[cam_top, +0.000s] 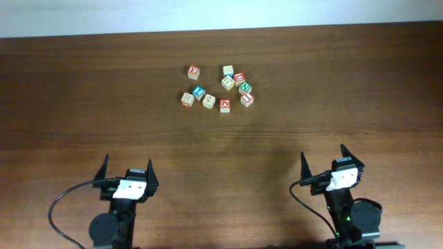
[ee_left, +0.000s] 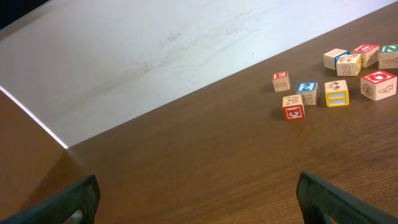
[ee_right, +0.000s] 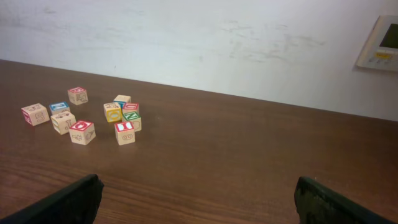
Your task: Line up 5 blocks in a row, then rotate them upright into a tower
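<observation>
Several small wooden letter blocks (cam_top: 209, 100) lie in a loose cluster at the far middle of the table. Among them are a red-framed one at the left rear (cam_top: 194, 71), another red-framed one at the front (cam_top: 225, 105) and a tan one (cam_top: 187, 99) at the left. The same cluster shows at the upper right of the left wrist view (ee_left: 293, 107) and at the left of the right wrist view (ee_right: 82, 132). My left gripper (cam_top: 128, 167) (ee_left: 199, 202) and right gripper (cam_top: 323, 156) (ee_right: 199, 202) hover near the front edge, both open and empty, far from the blocks.
A blue-faced cube (cam_top: 199, 93) and a cube with a yellow-green face (cam_top: 228, 83) sit within the cluster. A white wall rises behind the table's far edge, with a wall panel (ee_right: 379, 43) at the right. Black cables loop beside each arm base.
</observation>
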You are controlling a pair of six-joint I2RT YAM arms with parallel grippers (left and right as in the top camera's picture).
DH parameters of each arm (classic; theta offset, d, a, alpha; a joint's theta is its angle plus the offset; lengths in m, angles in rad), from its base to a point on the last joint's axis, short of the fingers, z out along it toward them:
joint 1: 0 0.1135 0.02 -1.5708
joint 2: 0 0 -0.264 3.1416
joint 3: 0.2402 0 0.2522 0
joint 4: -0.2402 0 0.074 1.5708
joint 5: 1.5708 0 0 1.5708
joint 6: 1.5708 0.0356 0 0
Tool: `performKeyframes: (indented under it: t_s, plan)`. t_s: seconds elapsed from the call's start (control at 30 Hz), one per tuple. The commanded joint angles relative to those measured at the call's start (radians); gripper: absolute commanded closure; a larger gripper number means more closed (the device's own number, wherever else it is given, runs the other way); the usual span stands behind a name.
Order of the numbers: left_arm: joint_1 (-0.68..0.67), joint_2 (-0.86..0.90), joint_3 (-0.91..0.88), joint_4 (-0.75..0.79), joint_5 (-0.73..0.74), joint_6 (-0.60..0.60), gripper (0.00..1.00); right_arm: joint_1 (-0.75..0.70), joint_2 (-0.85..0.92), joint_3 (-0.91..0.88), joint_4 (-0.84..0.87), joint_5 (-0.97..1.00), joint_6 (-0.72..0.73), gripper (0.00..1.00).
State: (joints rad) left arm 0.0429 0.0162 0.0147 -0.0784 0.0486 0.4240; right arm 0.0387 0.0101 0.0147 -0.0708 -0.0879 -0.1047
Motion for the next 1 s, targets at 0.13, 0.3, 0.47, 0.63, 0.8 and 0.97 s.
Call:
performKeyframes:
  t_s: [0.13, 0.3, 0.47, 0.63, 0.8, 0.97]
  plan:
    - [0.006, -0.011, -0.006, 0.002, 0.015, 0.012, 0.01, -0.006, -0.006, -0.009, 0.000, 0.002, 0.004, 0.02]
    - [0.006, -0.011, -0.006, 0.002, 0.015, 0.012, 0.01, -0.006, -0.006, -0.009, 0.000, 0.002, 0.004, 0.02]
    - [0.006, -0.011, -0.006, 0.002, 0.015, 0.012, 0.01, -0.006, -0.006, -0.009, 0.000, 0.002, 0.004, 0.02]
    - [0.006, -0.011, -0.006, 0.002, 0.015, 0.012, 0.01, -0.006, -0.006, -0.009, 0.000, 0.002, 0.004, 0.02]
    - [0.006, -0.011, -0.006, 0.002, 0.015, 0.012, 0.01, -0.006, -0.006, -0.009, -0.001, 0.040, 0.004, 0.02]
    - [0.006, -0.011, -0.006, 0.002, 0.015, 0.012, 0.01, -0.006, -0.006, -0.009, -0.001, 0.040, 0.004, 0.02]
